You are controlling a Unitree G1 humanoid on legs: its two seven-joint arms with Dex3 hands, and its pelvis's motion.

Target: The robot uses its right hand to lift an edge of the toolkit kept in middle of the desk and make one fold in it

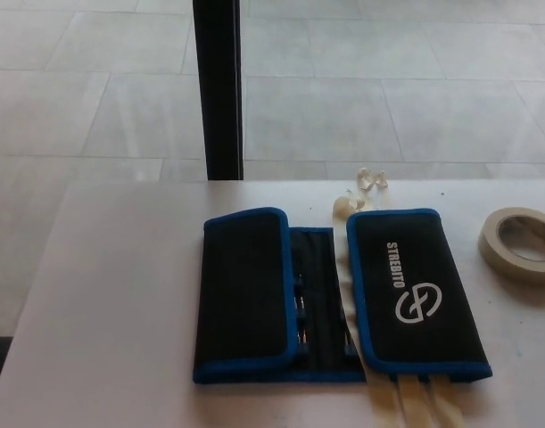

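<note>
Neither hand in frame, so can't tell whether fingers are spread or pinched. Toolkit [339, 296] lies flat mid-worktop [120, 303], black with blue trim. Both side flaps are folded in: left flap [247, 290] plain black, right flap [415, 294] with white logo facing up. Open strip of pockets shows between them. Cream straps [413, 399] stick out at the near edge, more strap at the far edge. Tape roll [522, 242] sits at right, apart from the kit. Dark post [218, 89] stands beyond the far edge
</note>
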